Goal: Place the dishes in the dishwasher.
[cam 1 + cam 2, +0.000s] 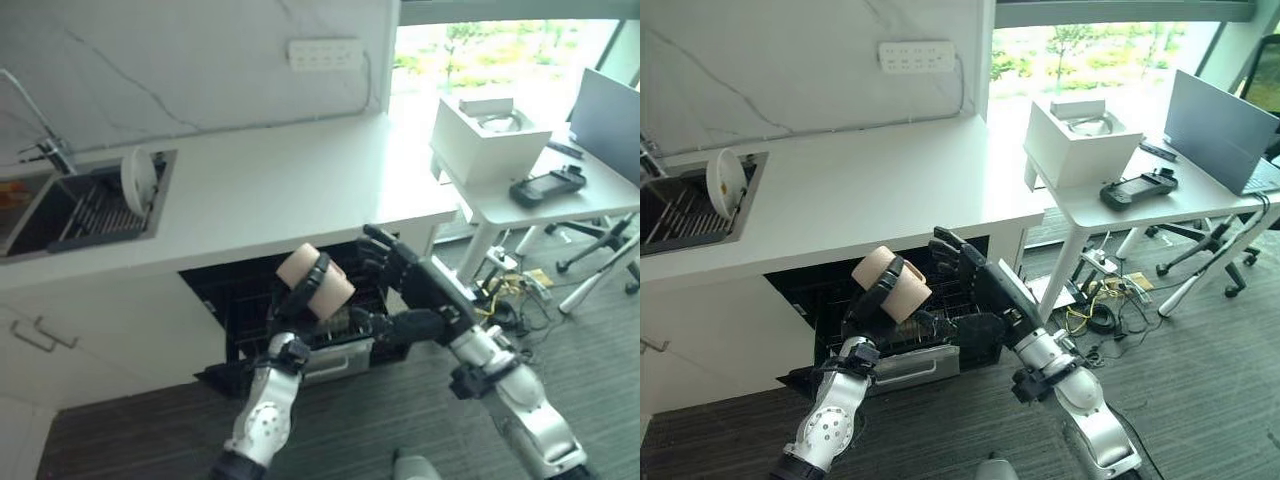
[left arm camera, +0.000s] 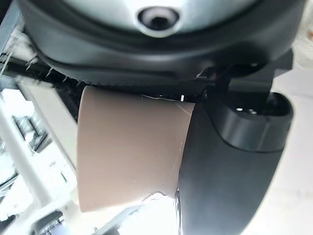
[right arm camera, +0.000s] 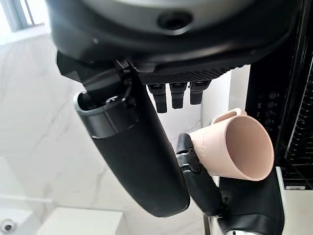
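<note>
- Holding a pale pink cup (image 1: pixel 315 282) on its side, the left hand (image 1: pixel 300 300) has its dark fingers wrapped round the cup's body, above the open dishwasher (image 1: pixel 250 300) set under the white counter (image 1: pixel 280 190).
- Seen from the right wrist, the cup's open mouth faces outward and a small handle shows on its far side.
- My reading is that the cup is carried tilted so it can go mouth-down onto the dishwasher rack (image 1: pixel 940 300) below it.
- From the lower left the left arm rises steeply, wrist bent, keeping the cup in front of the dishwasher opening.
- Just beside the cup, the right hand (image 1: pixel 400 275) has its fingers straight and spread and grasps nothing; its palm is turned toward the cup, perhaps ready to steady it.
- At the far left a white plate (image 1: pixel 138 180) stands on edge in the sink (image 1: pixel 60 215), apparently still waiting to be loaded.
</note>
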